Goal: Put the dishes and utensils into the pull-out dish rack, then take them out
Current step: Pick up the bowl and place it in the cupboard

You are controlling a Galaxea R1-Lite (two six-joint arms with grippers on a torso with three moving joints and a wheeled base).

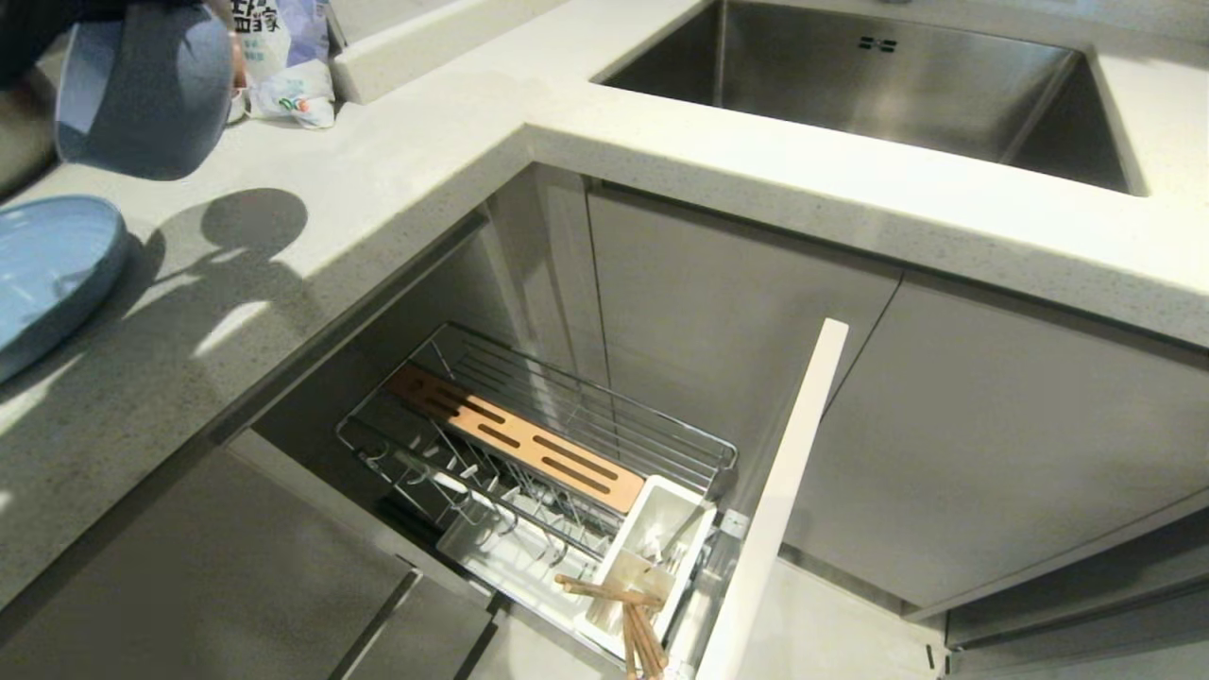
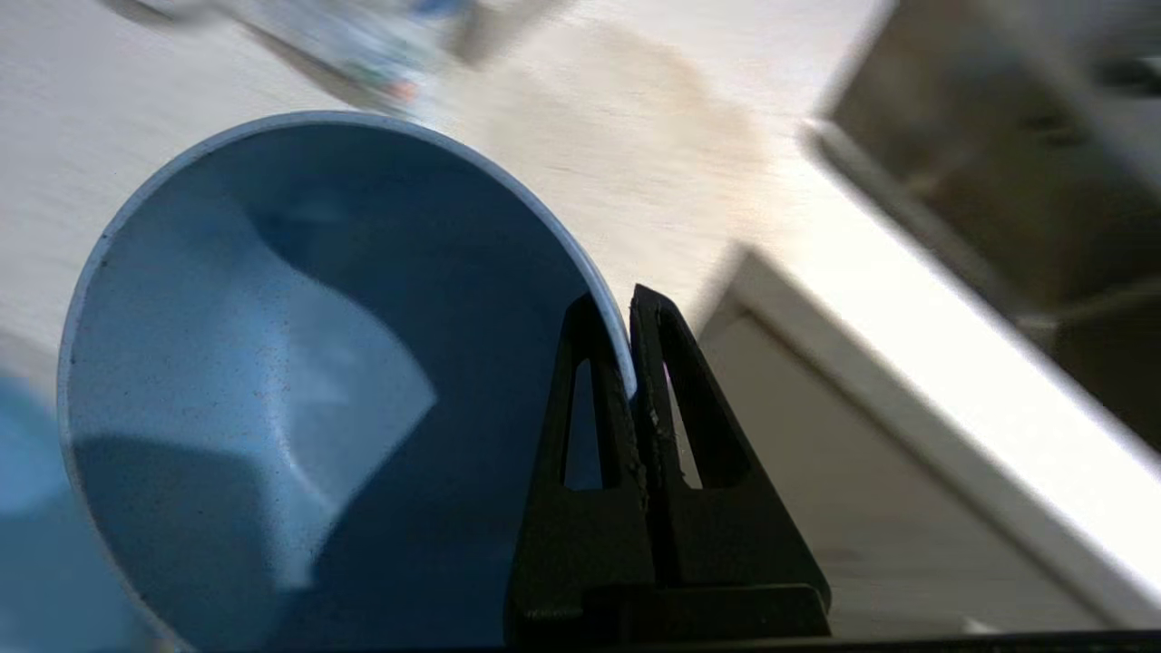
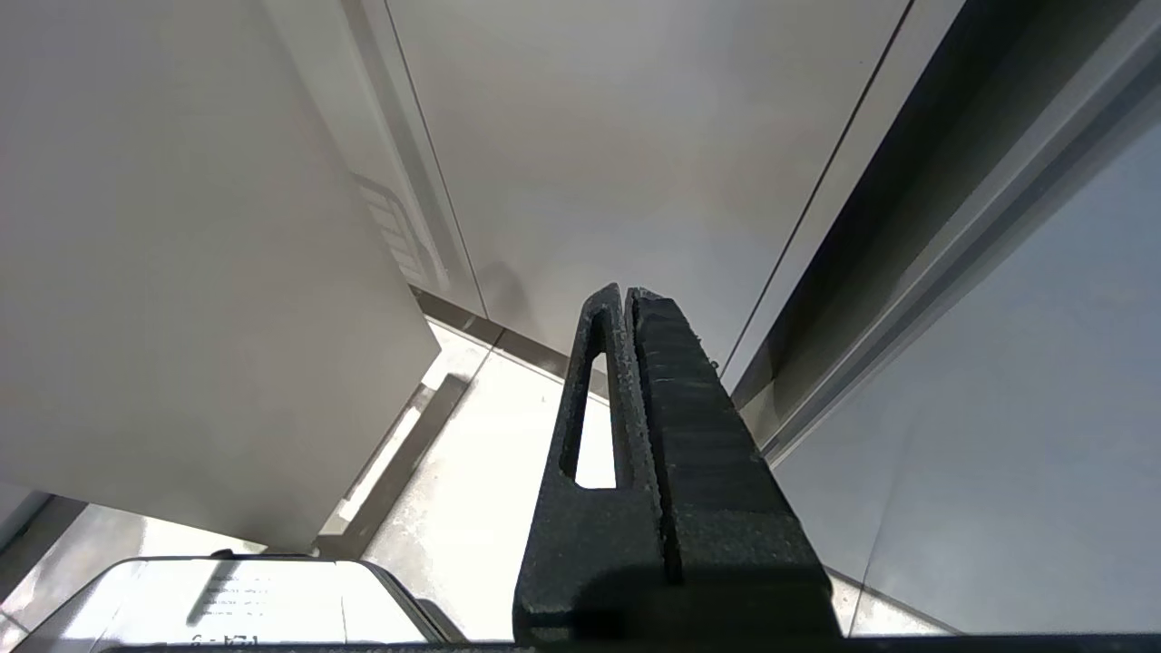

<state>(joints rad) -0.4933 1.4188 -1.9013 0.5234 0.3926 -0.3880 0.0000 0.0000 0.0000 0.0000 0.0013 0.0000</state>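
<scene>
My left gripper (image 2: pixel 621 313) is shut on the rim of the light-blue bowl (image 2: pixel 299 381), one finger inside and one outside. The bowl (image 1: pixel 142 90) hangs tilted in the air above the counter at the far left of the head view. The light-blue plate (image 1: pixel 47 274) lies on the counter below it. The pull-out dish rack (image 1: pixel 529 453) stands open under the counter, its wire basket bare. Wooden chopsticks (image 1: pixel 628 614) stick out of its white caddy (image 1: pixel 661 538). My right gripper (image 3: pixel 626 295) is shut and empty, down beside the cabinet fronts, outside the head view.
The steel sink (image 1: pixel 878 85) is set into the counter (image 1: pixel 378 198) at the back right. A printed bag (image 1: pixel 283 57) stands behind the bowl. The rack's pale front panel (image 1: pixel 784 501) juts out on the right.
</scene>
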